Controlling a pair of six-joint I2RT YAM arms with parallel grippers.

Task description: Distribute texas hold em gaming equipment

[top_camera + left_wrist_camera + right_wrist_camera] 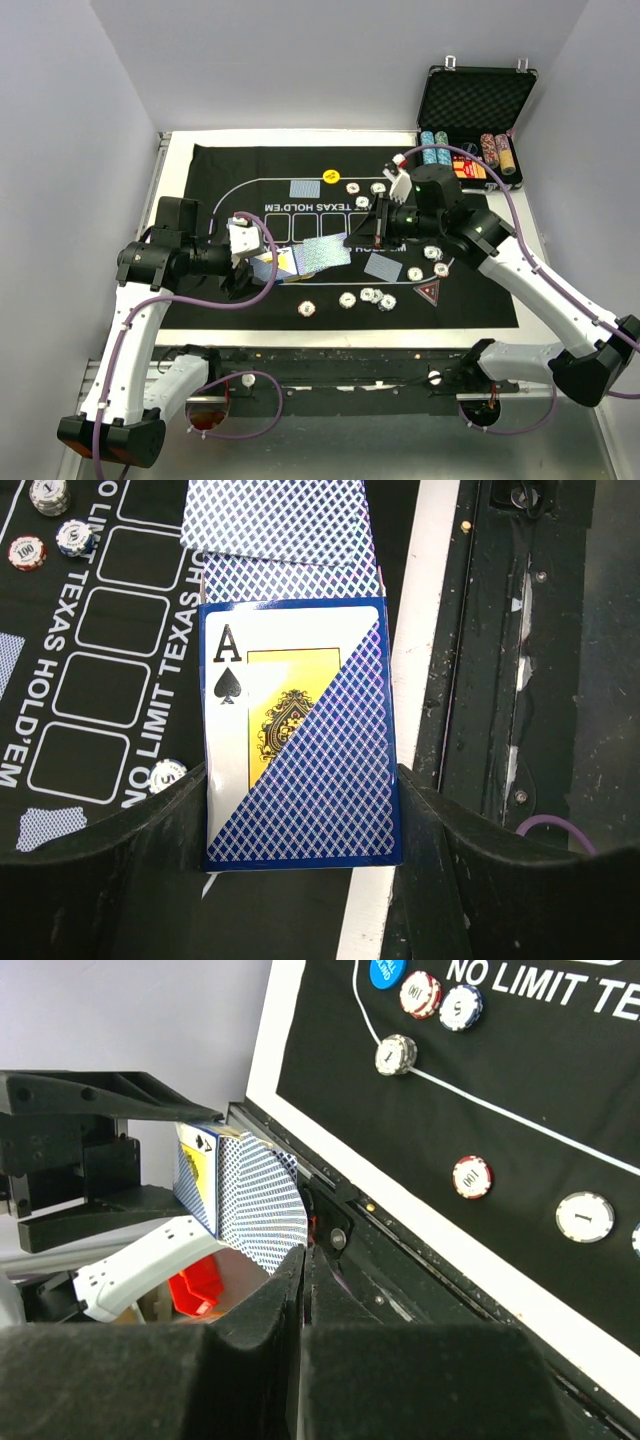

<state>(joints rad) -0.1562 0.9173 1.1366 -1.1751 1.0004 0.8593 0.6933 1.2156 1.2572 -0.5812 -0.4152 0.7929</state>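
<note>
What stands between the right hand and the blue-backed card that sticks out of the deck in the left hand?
Nothing visible does. The right hand is closed on the edge of the blue-backed card, which fans from the deck in the left hand.

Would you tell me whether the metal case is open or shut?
Open: the case lid stands up, chip stacks showing inside.
</note>
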